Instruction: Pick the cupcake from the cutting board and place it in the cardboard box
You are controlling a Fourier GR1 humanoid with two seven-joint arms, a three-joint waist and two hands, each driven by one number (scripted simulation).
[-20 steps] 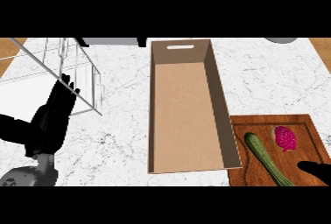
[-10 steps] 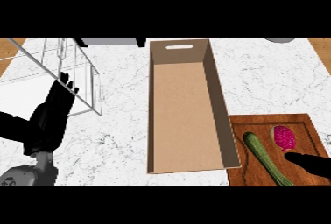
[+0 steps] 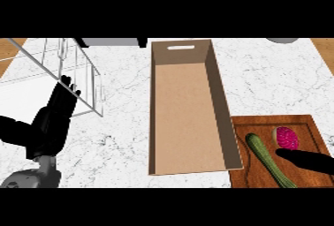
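Pink cupcake point(image 3: 286, 137) just beside R hand point(image 3: 306, 160).

The bench point(image 3: 274, 88) is white marble with thin grey veins. The cardboard box point(image 3: 186, 119) is a plain light brown inside, a little darker on its shaded walls. The cutting board point(image 3: 257, 126) is reddish-brown wood with a fine grain. On it, the cupcake point(image 3: 286, 137) is deep pink and the cucumber point(image 3: 264, 154) is green with a darker skin. The left hand point(image 3: 55, 114) and the right hand point(image 3: 310, 161) are both black. The wire rack point(image 3: 78, 75) is pale grey metal.
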